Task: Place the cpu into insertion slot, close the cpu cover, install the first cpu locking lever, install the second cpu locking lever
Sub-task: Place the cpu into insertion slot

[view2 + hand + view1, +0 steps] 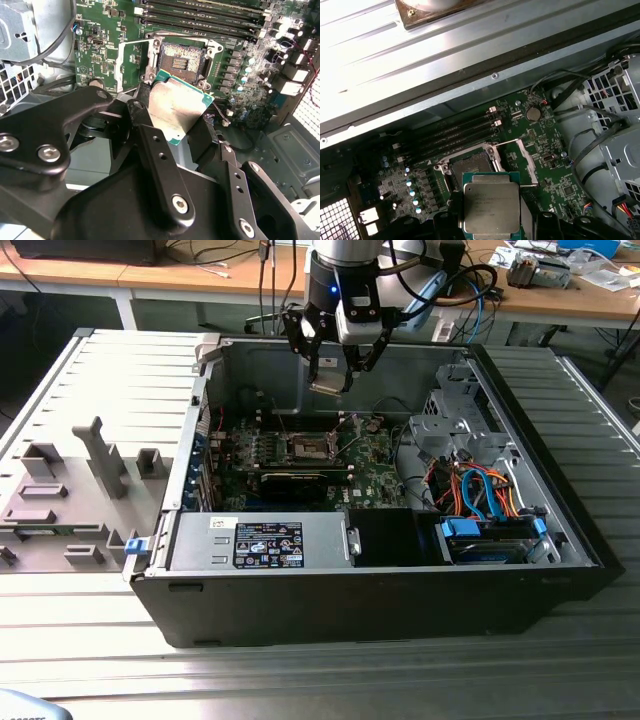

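Your claw (176,114) is clamped on the cpu (175,105) by its edges, hanging inside the open case (350,605). The slot (181,61) lies below and just ahead of the claw, bare, its dark centre exposed. By my judgement nothing is seated yet: placing, closing and both latching steps remain.

1. cpu (177,107): edge nearest the gripper (176,120) hidden behind its black fingers (157,160), second wrist view.
2. insertion slot (470,167): side next to the cpu covered by it, first wrist view; below the cpu in the exterior view, detail too small to tell.
3. fingers flanking the cpu: cut off by the picture's edge, first wrist view.
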